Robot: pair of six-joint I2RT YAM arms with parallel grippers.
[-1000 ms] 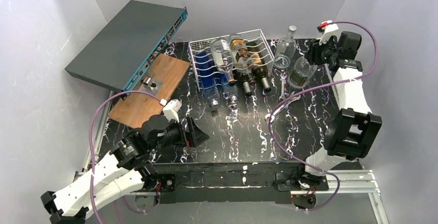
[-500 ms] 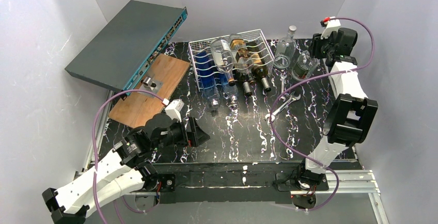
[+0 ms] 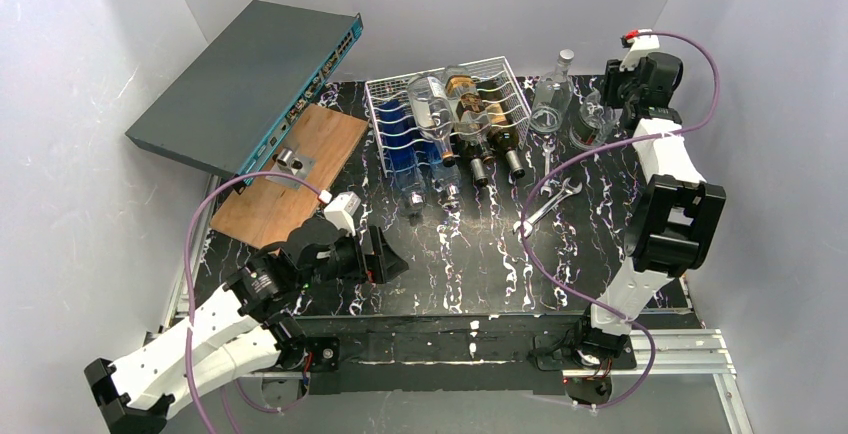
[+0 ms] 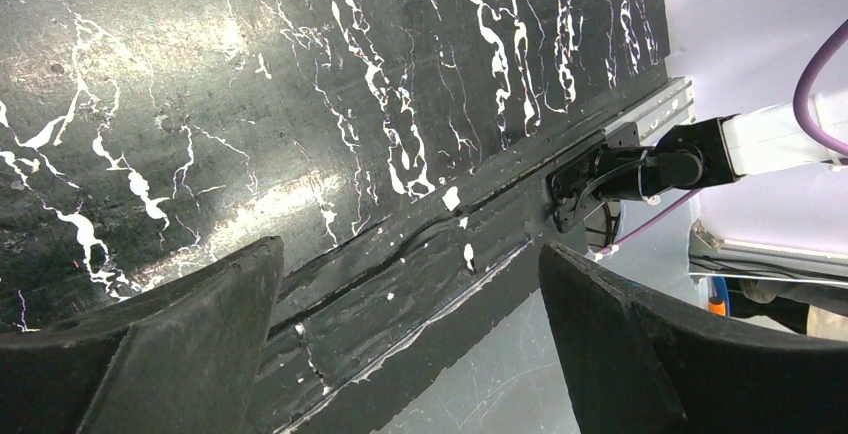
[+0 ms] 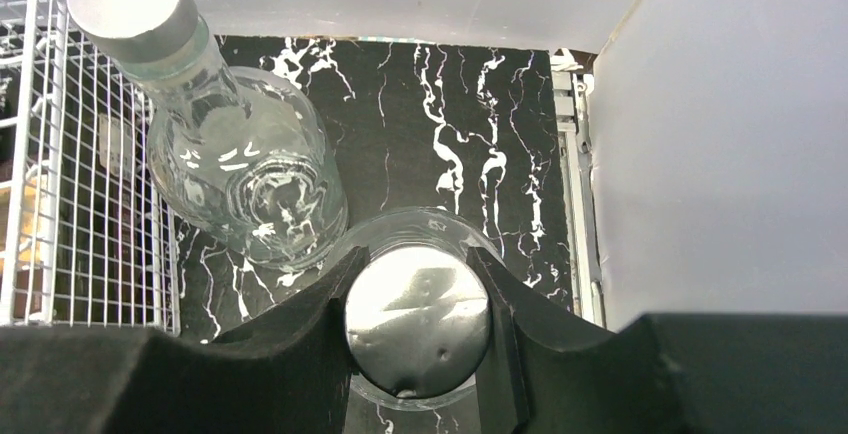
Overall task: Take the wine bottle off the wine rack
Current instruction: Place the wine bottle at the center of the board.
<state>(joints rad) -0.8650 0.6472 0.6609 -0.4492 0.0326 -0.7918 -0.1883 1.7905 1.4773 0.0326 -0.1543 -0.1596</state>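
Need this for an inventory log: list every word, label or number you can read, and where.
None can be read.
Labels on the bottles in the wine rack: too small and blurred.
Port markings on the network switch: too small.
The clear bottle in the right tool: no label shows.

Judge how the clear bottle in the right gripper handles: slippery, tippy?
Likely slippery: the right gripper pinches the clear bottle by its smooth silver cap alone. Probably fragile: it looks like glass. It may clink against the neighbouring bottle.

White wire wine rack [image 3: 390,92], black white-veined table [image 3: 470,254], grey network switch [image 3: 240,84], brown wooden board [image 3: 290,174]
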